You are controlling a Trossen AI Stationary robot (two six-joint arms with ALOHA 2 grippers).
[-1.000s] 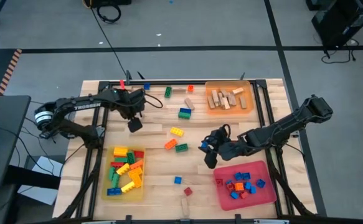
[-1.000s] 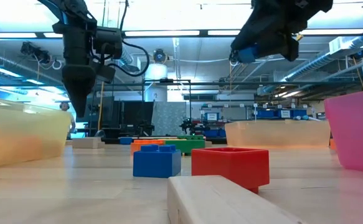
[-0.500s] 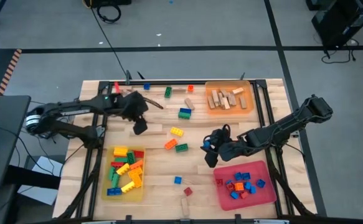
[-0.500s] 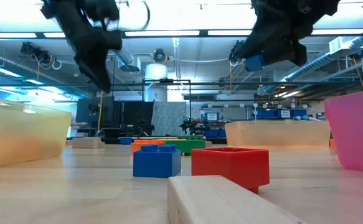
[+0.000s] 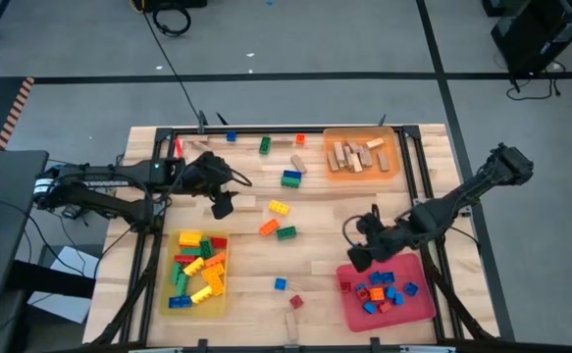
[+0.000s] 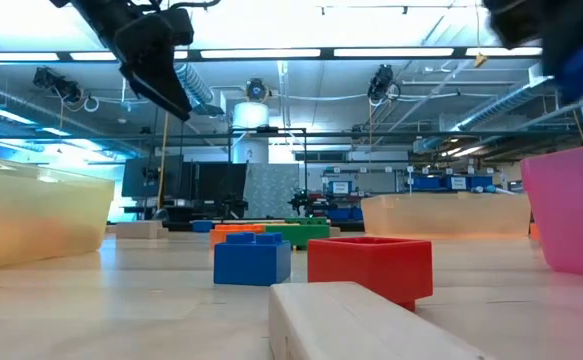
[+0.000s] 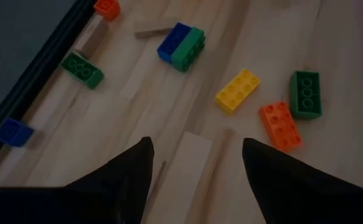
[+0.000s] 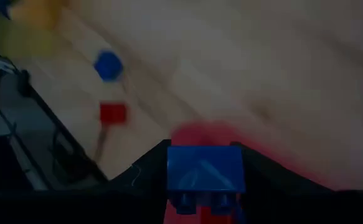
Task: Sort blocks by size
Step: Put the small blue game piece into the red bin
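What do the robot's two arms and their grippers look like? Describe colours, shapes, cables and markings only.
Both arms are dark, jointed and slender. The left arm carries white lettering along one link, a pale ring at its base joint and loose black cables near the wrist. The right arm is plain black with looped cable near its gripper. The left gripper ends in two dark, tapering, pointed fingers.

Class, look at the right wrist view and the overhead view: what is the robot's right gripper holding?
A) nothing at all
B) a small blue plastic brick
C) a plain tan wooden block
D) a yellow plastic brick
B: in the right wrist view a small blue plastic brick sits clamped between the right gripper's dark fingers, at the edge of the red tray.
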